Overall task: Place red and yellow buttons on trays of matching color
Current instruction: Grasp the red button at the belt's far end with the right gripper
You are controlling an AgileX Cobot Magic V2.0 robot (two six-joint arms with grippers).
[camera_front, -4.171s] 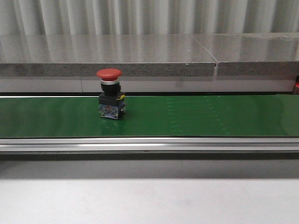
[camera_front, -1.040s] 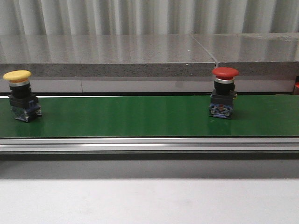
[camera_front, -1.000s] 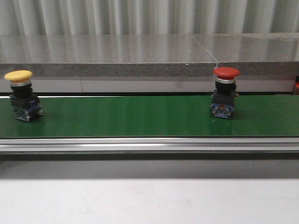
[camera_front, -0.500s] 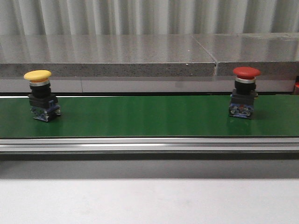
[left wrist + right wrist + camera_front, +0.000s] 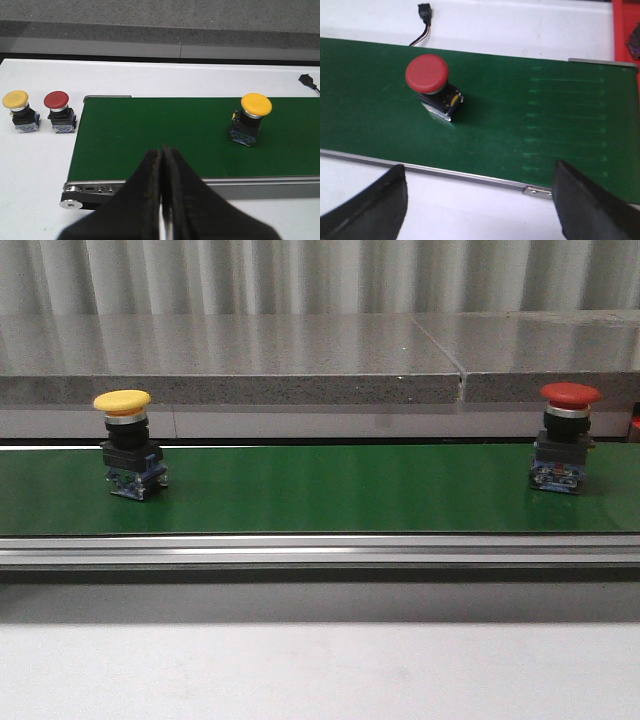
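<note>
1. Edges: green belt (image 5: 330, 490) runs left-right across the front view, w/ a metal rail (image 5: 320, 550) along its near side. Belt's end roller (image 5: 80, 192) shows in my left wrist view; a white table (image 5: 35, 165) lies beyond it.
2. Open room: belt is bare between the two riding buttons, and they sit well apart. The white table in front of the rail is bare too.
3. Room: grey stone ledge (image 5: 230, 360) behind the belt, ribbed wall above it. A small black plug on a wire (image 5: 424, 10) lies on the white surface past the belt's far edge.
4. Yellow button (image 5: 128, 443) stands upright on the belt's left part; in my left wrist view it's (image 5: 251, 120) ahead of my left gripper (image 5: 162, 192) and off to one side, not touching.
5. My left gripper: fingers pressed together w/ nothing between them (only a hairline gap).
6. Red button (image 5: 567, 436) stands upright near the belt's right end; in my right wrist view it's (image 5: 432, 86) ahead of my right gripper (image 5: 480, 200), apart from it.
7. My right gripper: fingers spread wide, holding nothing.
8. Off the belt, by its end: a second yellow button (image 5: 20, 111) and second red button (image 5: 59, 111) stand side by side on the white table.
9. Red tray edge (image 5: 625, 30) at the belt's other end; contents unclear.
</note>
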